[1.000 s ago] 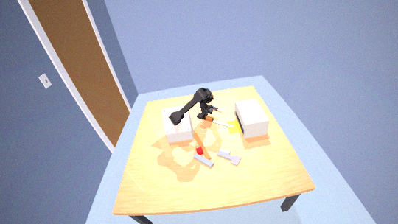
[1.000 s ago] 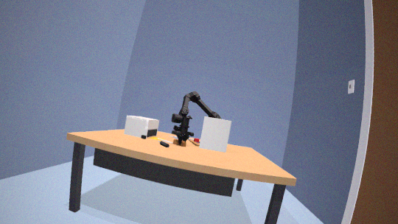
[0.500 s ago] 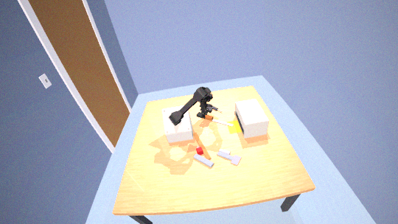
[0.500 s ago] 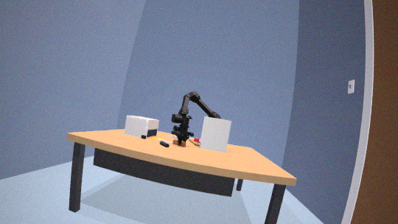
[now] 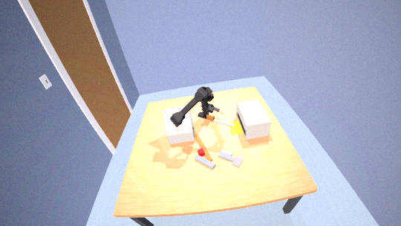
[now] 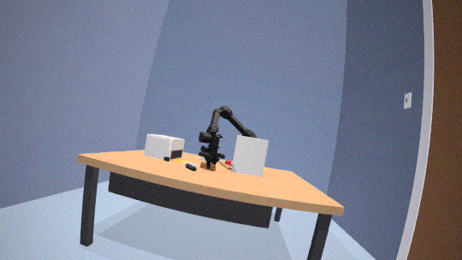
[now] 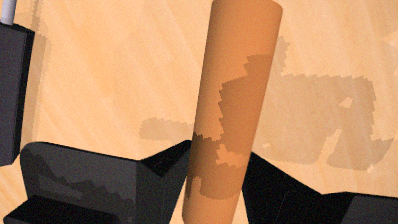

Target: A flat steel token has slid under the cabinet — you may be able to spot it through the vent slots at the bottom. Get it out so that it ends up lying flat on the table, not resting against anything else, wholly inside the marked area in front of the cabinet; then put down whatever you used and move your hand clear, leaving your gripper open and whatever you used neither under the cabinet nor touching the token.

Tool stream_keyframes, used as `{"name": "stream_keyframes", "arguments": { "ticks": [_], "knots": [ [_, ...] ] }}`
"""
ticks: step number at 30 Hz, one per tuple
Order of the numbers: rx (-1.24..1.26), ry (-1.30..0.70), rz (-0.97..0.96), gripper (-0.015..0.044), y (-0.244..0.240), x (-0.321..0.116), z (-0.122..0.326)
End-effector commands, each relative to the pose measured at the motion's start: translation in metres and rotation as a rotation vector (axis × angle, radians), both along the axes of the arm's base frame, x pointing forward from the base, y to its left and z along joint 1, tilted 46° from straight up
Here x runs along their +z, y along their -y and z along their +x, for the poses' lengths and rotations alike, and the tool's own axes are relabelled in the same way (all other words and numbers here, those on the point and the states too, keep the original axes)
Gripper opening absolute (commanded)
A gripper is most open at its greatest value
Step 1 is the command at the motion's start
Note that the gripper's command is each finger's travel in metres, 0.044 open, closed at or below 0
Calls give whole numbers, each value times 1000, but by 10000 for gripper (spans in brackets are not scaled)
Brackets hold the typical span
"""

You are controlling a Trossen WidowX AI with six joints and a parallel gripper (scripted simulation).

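evidently clenched on an orange handle [image 5: 210, 117] [image 7: 234, 100], hand [image 5: 204, 116] [image 6: 210, 166] [image 7: 216, 151] above table [image 5: 167, 193] [image 6: 222, 188] [image 7: 100, 75], pale shaft [image 5: 224, 123] pointing toward the cabinet [image 5: 254, 119] [image 6: 163, 146]

Desk [image 5: 260, 182] [image 6: 214, 186] [image 7: 100, 75]: wood-grained, light top; dark legs. Positions taken from the tool [image 5: 209, 117] [image 6: 210, 166] [image 7: 218, 160]. Just beside it: dark-handled item [image 5: 215, 109] [image 6: 191, 167] [image 7: 11, 95], lying flat. To one side: yellow patch [image 5: 236, 128] [image 6: 179, 160], with white cabinet [image 5: 253, 120] [image 6: 158, 146] beyond. Opposite side: white block [image 5: 180, 130] [image 6: 251, 156]. Well apart from tool: orange stick [image 5: 203, 146], red cube [image 5: 201, 152] [image 6: 228, 162] beside it, grey bar [image 5: 205, 162], flat-bladed grey piece [image 5: 228, 157]. Cube–stick contact: cannot tell.
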State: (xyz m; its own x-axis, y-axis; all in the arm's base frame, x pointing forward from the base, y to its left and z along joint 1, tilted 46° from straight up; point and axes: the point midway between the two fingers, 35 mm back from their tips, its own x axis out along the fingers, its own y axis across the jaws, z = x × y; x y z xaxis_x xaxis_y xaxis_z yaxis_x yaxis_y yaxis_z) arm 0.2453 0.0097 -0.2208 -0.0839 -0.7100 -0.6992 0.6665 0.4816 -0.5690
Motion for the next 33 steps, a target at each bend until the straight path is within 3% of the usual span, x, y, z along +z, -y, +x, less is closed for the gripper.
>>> {"name": "stream_keyframes", "arguments": {
  "ticks": [1,33],
  "knots": [
    [5,1,5,0,-6,-3,2],
    [104,-99,17,0,-12,-10,3]
  ]
}}
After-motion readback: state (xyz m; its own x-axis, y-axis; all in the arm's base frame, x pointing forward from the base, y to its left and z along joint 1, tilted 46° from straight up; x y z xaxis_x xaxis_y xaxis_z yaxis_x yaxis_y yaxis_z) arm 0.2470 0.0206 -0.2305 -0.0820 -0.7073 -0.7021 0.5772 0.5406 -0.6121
